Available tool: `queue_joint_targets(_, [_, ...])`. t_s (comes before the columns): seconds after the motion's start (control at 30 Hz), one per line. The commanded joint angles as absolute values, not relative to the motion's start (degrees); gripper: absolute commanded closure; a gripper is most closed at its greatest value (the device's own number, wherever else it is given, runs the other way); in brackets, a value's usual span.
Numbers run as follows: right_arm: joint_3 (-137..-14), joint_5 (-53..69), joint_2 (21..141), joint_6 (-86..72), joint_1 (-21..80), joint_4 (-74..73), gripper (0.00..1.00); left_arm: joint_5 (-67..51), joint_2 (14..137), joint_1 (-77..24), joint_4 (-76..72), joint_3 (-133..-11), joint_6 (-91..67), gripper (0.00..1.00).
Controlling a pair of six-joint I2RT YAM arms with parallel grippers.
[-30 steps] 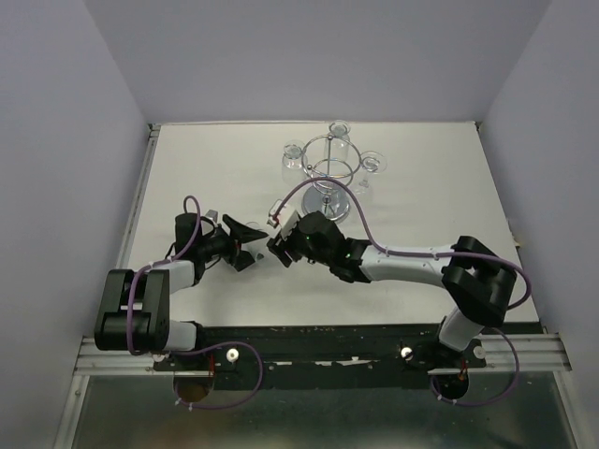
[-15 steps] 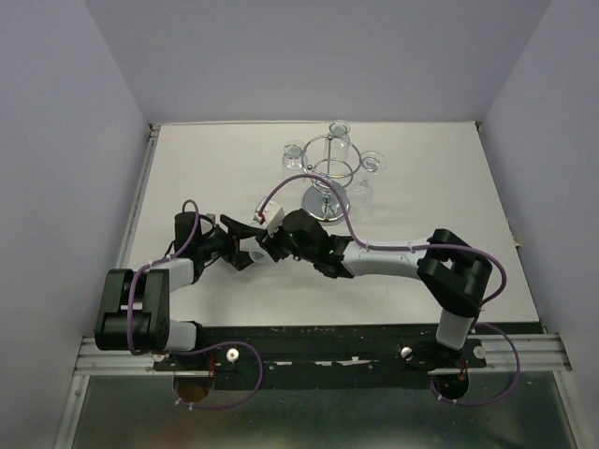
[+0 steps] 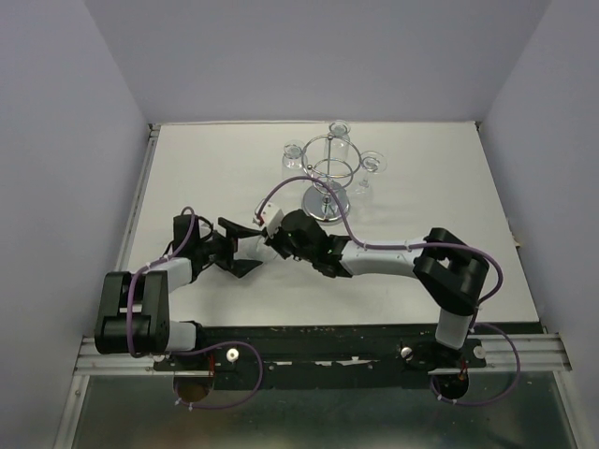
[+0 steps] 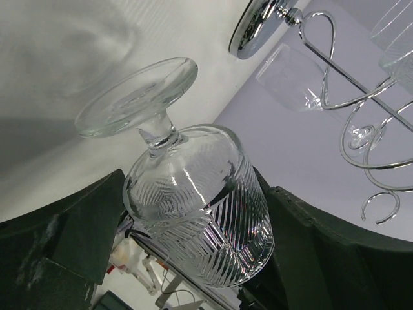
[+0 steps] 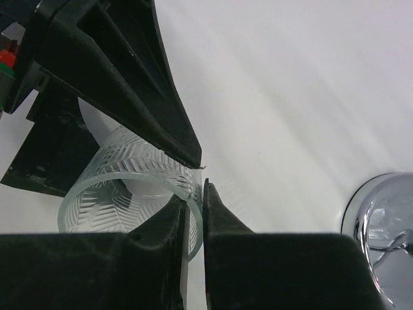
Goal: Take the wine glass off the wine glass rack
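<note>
A wine glass (image 4: pixel 193 206) sits clear of the wine glass rack (image 3: pixel 326 178), between seven and eight o'clock of it in the top view. The right gripper (image 5: pixel 195 213) pinches the bowl's rim while the left gripper (image 3: pixel 243 248) spreads its jaws wide around the bowl (a hand-over, by the look of it). Removal appears done; setting it down seems all that remains.
</note>
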State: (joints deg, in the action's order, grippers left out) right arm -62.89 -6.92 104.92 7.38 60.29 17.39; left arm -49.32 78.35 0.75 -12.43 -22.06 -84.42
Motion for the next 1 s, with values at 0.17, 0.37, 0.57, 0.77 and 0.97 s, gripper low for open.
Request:
queue_joint_targets(0.17, [-66.62,-8.44,106.17,6.77,60.47,20.48,0.97,-50.45,77.34,3.95,-6.95,-23.73,-82.80,0.01])
queue_joint_targets(0.37, [-65.31,-6.42,104.42,8.52,60.47,19.51,0.99,-51.24,79.89,7.81,-1.50,-27.15,-76.48,0.02])
queue_joint_targets(0.57, [-59.43,-7.21,98.54,13.26,59.86,19.78,0.99,-56.68,83.66,9.84,5.60,-32.07,-69.81,0.01])
queue_joint_targets(0.77, [-53.62,5.07,93.08,25.20,57.31,19.25,0.99,-58.10,87.01,9.84,16.78,-39.45,-57.85,0.01])
queue_joint_targets(0.97, [-50.36,11.95,87.81,36.20,55.64,14.07,0.99,-53.01,88.77,9.93,21.69,-45.86,-46.70,0.01])
